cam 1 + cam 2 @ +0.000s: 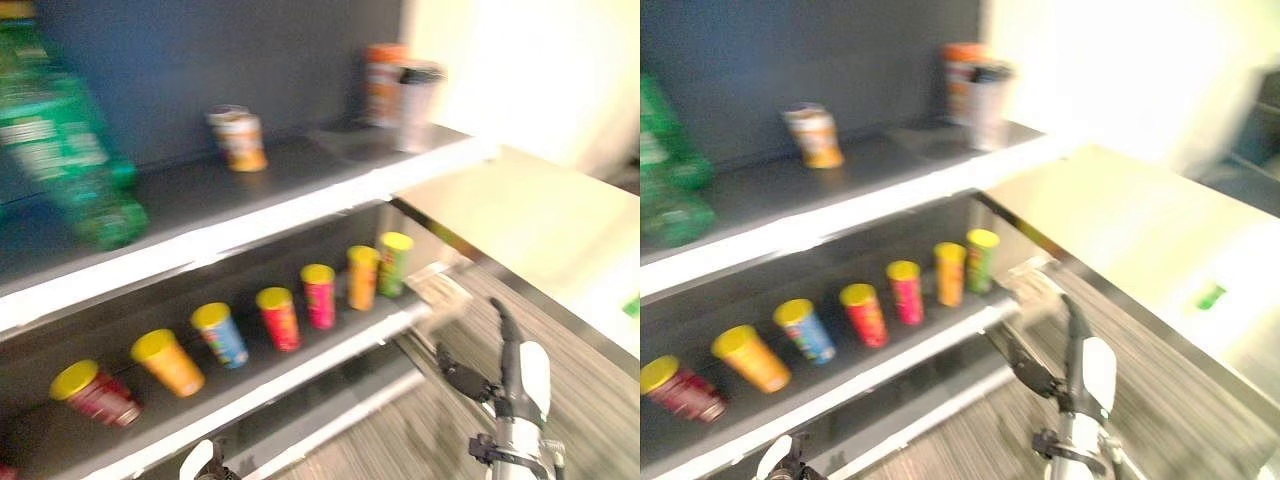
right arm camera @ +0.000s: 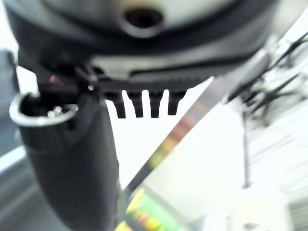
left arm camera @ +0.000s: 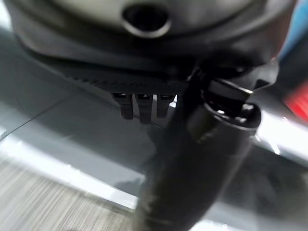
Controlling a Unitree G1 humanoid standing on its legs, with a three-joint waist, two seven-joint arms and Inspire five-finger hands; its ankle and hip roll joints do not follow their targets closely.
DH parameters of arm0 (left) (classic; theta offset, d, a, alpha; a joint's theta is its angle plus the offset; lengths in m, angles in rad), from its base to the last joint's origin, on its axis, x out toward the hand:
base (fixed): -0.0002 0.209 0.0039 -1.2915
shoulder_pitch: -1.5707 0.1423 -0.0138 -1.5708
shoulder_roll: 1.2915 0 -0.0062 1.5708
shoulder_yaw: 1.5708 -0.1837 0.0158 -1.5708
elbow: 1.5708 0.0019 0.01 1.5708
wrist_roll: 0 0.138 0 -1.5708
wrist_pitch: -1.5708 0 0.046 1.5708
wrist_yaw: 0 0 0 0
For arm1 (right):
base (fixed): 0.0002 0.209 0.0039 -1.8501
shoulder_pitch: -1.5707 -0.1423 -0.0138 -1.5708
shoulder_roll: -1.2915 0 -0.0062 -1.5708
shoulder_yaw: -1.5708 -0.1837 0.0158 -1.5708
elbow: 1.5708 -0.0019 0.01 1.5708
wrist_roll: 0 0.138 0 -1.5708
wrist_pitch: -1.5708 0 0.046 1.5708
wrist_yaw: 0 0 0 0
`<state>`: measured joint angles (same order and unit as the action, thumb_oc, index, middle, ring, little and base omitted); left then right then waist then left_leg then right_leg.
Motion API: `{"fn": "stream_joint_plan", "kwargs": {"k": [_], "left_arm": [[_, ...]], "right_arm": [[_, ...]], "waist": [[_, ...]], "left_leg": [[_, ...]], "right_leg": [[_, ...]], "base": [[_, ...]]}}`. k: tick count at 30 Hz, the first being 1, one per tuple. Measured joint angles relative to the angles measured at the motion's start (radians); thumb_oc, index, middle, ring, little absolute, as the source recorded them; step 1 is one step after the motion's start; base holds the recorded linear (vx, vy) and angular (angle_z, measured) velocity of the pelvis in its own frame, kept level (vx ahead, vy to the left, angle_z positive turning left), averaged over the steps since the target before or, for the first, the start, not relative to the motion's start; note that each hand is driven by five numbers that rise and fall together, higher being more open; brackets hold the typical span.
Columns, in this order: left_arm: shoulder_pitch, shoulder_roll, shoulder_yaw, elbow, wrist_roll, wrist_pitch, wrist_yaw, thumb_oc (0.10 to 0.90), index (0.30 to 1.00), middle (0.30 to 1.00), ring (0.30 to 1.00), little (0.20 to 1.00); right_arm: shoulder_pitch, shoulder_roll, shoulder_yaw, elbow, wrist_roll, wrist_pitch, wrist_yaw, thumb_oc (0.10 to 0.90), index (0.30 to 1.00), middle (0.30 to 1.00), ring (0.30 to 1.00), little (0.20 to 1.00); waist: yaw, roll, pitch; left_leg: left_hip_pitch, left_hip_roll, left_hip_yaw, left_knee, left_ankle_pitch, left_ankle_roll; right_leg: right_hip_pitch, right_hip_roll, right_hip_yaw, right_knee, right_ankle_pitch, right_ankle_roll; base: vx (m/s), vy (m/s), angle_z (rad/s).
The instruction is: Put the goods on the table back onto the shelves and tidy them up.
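Right hand (image 1: 515,385) empty, fingers straight, nearer the table (image 1: 520,215), which lies ahead-right; shelf (image 1: 300,350) cans (image 1: 278,317) ahead-left. Left hand (image 1: 205,462) low; fingers spread.

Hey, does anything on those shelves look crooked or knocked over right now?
Nothing clearly toppled. The yellow-lidded cans stand in a row on the lower shelf. On the upper shelf, the green bottles on the left, a lone small cup and two containers sit scattered, far apart.
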<state>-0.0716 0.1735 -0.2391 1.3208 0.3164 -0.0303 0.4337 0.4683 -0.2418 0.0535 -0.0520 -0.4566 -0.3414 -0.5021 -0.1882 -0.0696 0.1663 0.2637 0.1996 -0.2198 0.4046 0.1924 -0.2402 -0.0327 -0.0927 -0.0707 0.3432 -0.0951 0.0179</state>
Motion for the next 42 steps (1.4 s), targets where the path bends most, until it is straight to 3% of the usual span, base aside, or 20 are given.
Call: {"fn": "stream_joint_plan", "kwargs": {"k": [1,3,4,7,8,9,10,12,14,16,19,21,23,27,30,36,38,40,41,42], "left_arm": [[-0.059,0.008,-0.073,-0.010,0.002,0.001,-0.022,0.800,0.900,0.900,0.900,0.900],[-0.170,0.007,-0.194,-0.101,0.033,-0.064,-0.023,0.800,0.900,0.900,0.900,0.900],[-0.225,-0.007,-0.217,-0.134,0.053,-0.091,-0.029,0.800,0.900,0.900,0.900,0.900],[-0.253,-0.054,-0.189,-0.158,0.065,-0.116,-0.025,0.800,0.900,0.900,0.900,0.900],[-0.254,-0.063,-0.195,-0.154,0.068,-0.123,-0.032,0.800,0.900,0.900,0.900,0.900],[-0.235,-0.086,-0.196,-0.152,0.069,-0.122,-0.037,0.800,0.900,0.900,0.900,0.900],[-0.204,-0.107,-0.211,-0.142,0.069,-0.116,-0.050,0.800,0.900,0.900,0.900,0.900],[-0.129,-0.101,-0.231,-0.133,0.070,-0.112,-0.059,0.800,0.900,0.900,0.900,0.900],[-0.027,-0.060,-0.217,-0.133,0.069,-0.084,-0.058,0.800,0.900,0.900,0.900,0.900],[0.031,0.058,-0.184,-0.152,0.044,-0.072,-0.053,0.800,0.900,0.900,0.900,0.900],[0.069,0.134,-0.123,-0.141,0.036,-0.045,-0.050,0.800,0.900,0.900,0.900,0.900],[0.104,0.144,-0.019,-0.142,-0.002,-0.044,-0.046,0.800,0.900,0.900,0.900,0.900],[0.127,0.112,0.019,-0.145,-0.016,-0.044,-0.048,0.800,0.900,0.900,0.900,0.900],[0.147,0.061,0.057,-0.138,-0.083,-0.059,-0.065,0.800,0.900,0.900,0.900,0.900],[0.142,0.065,0.054,-0.127,-0.119,-0.074,-0.073,0.800,0.900,0.900,0.900,0.900],[0.134,0.055,0.202,-0.092,-0.286,-0.074,-0.096,0.800,0.900,0.900,0.900,0.900],[0.121,0.063,0.217,-0.119,-0.315,-0.076,-0.099,0.800,0.900,0.900,0.900,0.900],[0.079,0.046,0.151,-0.123,-0.314,-0.075,-0.107,0.800,0.900,0.900,0.900,0.900],[0.071,0.037,0.132,-0.119,-0.314,-0.075,-0.112,0.800,0.900,0.900,0.900,0.900],[0.062,0.051,0.136,-0.115,-0.315,-0.074,-0.116,0.800,0.900,0.900,0.900,0.900]], "right_arm": [[0.007,0.010,-0.079,-0.021,-0.024,0.013,0.010,0.800,0.900,0.900,0.900,0.900],[0.002,-0.012,-0.224,-0.062,-0.022,0.046,-0.022,0.800,0.900,0.900,0.900,0.900],[-0.015,-0.061,-0.264,-0.065,-0.027,0.062,-0.030,0.800,0.900,0.900,0.900,0.900],[0.045,-0.043,-0.269,-0.088,-0.055,0.076,-0.035,0.800,0.900,0.900,0.900,0.900],[0.028,-0.009,-0.249,-0.087,-0.064,0.075,-0.033,0.800,0.900,0.900,0.900,0.900],[-0.044,-0.061,-0.173,-0.103,-0.078,0.073,-0.003,0.800,0.900,0.900,0.900,0.900],[-0.043,-0.114,-0.141,-0.120,-0.092,0.065,0.020,0.800,0.900,0.900,0.900,0.900],[-0.016,-0.162,-0.080,-0.119,-0.115,0.060,0.064,0.800,0.900,0.900,0.900,0.900],[0.006,-0.170,-0.036,-0.118,-0.131,0.052,0.115,0.800,0.900,0.900,0.900,0.900],[-0.055,-0.100,0.014,-0.083,-0.100,0.045,0.156,0.800,0.900,0.900,0.900,0.900],[-0.140,-0.058,0.068,-0.088,-0.041,0.043,0.211,0.800,0.900,0.900,0.900,0.900],[-0.179,-0.074,0.085,-0.101,0.018,0.051,0.233,0.800,0.900,0.900,0.900,0.900],[-0.160,-0.096,0.069,-0.097,0.077,0.076,0.235,0.800,0.900,0.900,0.900,0.900],[-0.133,-0.164,0.009,-0.091,0.210,0.143,0.254,0.800,0.900,0.900,0.900,0.900],[-0.151,-0.333,0.026,-0.147,0.262,0.170,0.293,0.800,0.900,0.900,0.900,0.900],[-0.333,-0.456,0.212,-0.347,0.519,0.190,0.324,0.800,0.900,0.900,0.900,0.900],[-0.392,-0.548,0.260,-0.386,0.590,0.181,0.328,0.800,0.900,0.900,0.900,0.900],[-0.431,-0.639,0.250,-0.392,0.643,0.181,0.328,0.800,0.900,0.900,0.900,0.900],[-0.436,-0.634,0.241,-0.391,0.657,0.182,0.325,0.800,0.900,0.900,0.900,0.900],[-0.430,-0.513,0.258,-0.369,0.668,0.192,0.325,0.800,0.900,0.900,0.900,0.900]], "waist": [[-0.058,-0.010,0.002],[-0.083,0.039,0.001],[-0.071,0.083,0.021],[-0.084,0.041,-0.018],[-0.085,-0.012,-0.019],[-0.084,0.016,0.017],[-0.087,0.076,0.019],[-0.059,0.081,0.024],[0.017,0.088,0.025],[0.123,0.052,0.002],[0.209,0.008,-0.022],[0.256,-0.013,-0.049],[0.245,-0.009,-0.074],[0.212,-0.001,-0.120],[0.197,-0.012,-0.117],[0.210,-0.038,-0.060],[0.231,-0.075,-0.038],[0.239,-0.030,-0.023],[0.238,0.004,-0.020],[0.270,-0.035,-0.004]], "left_leg": [[-0.004,-0.001,0.141,-0.107,-0.193,0.065],[-0.118,-0.074,0.356,-0.253,-0.268,0.208],[-0.170,-0.065,0.352,-0.282,-0.301,0.202],[-0.183,-0.089,0.375,-0.337,-0.308,0.167],[-0.184,-0.125,0.387,-0.281,-0.302,0.179],[-0.226,-0.154,0.480,-0.127,-0.347,0.255],[-0.203,-0.147,0.489,-0.199,-0.348,0.284],[-0.155,-0.150,0.484,-0.323,-0.277,0.249],[-0.125,-0.127,0.500,-0.399,-0.216,0.251],[-0.111,-0.105,0.591,-0.465,-0.157,0.218],[-0.121,-0.075,0.669,-0.437,-0.142,0.195],[-0.124,-0.011,0.723,-0.424,-0.107,0.149],[-0.147,0.052,0.723,-0.387,-0.099,0.143],[-0.146,0.013,0.728,-0.437,-0.076,0.149],[-0.149,0.038,0.721,-0.427,-0.040,0.178],[-0.165,0.101,0.664,-0.280,-0.037,0.181],[-0.245,0.056,0.551,-0.201,-0.122,0.116],[-0.318,-0.013,0.549,-0.301,-0.120,0.138],[-0.331,-0.019,0.551,-0.331,-0.084,0.161],[-0.321,-0.033,0.567,-0.312,-0.087,0.151]], "right_leg": [[-0.033,0.009,0.020,-0.022,0.003,-0.002],[-0.144,-0.017,0.008,-0.040,0.062,0.090],[-0.173,0.016,0.013,-0.036,0.085,0.114],[-0.171,-0.025,0.163,0.143,-0.034,0.112],[-0.095,-0.108,0.097,-0.021,-0.026,0.119],[-0.069,-0.165,-0.032,-0.149,0.040,0.143],[-0.041,-0.164,-0.140,-0.199,0.051,0.147],[-0.024,-0.212,-0.241,-0.158,0.060,0.130],[-0.022,-0.246,-0.261,0.094,0.010,0.123],[0.039,-0.305,-0.332,0.245,-0.008,0.132],[0.190,-0.309,-0.353,-0.025,-0.006,0.191],[0.303,-0.184,-0.389,-0.365,0.013,0.210],[0.321,-0.121,-0.376,-0.415,0.035,0.176],[0.337,-0.073,-0.362,-0.420,0.022,0.138],[0.339,-0.044,-0.358,-0.420,0.015,0.124],[0.374,-0.018,-0.318,-0.428,0.004,0.088],[0.381,-0.061,-0.308,-0.434,-0.004,0.076],[0.381,-0.067,-0.307,-0.434,-0.013,0.084],[0.379,-0.049,-0.303,-0.434,-0.034,0.093],[0.380,-0.075,-0.277,-0.430,-0.047,0.098]], "base": [[-0.10,0.284,-1.49],[-0.10,0.170,-1.36],[-0.18,0.095,-1.46],[-0.17,0.081,-0.32],[-0.29,0.135,-0.13],[-0.21,0.071,-0.22],[-0.31,0.067,-0.21],[-0.23,-0.046,0.40],[-0.28,-0.197,0.22],[-0.23,-0.246,-0.63],[-0.12,-0.256,-1.04],[-0.08,-0.250,-1.07],[-0.04,-0.208,-0.26],[-0.07,-0.157,-0.06],[-0.08,-0.197,0.00],[-0.01,-0.092,-0.18],[0.09,0.017,0.02],[0.19,0.062,0.30],[0.31,0.094,0.10],[0.35,0.120,-0.14]]}}
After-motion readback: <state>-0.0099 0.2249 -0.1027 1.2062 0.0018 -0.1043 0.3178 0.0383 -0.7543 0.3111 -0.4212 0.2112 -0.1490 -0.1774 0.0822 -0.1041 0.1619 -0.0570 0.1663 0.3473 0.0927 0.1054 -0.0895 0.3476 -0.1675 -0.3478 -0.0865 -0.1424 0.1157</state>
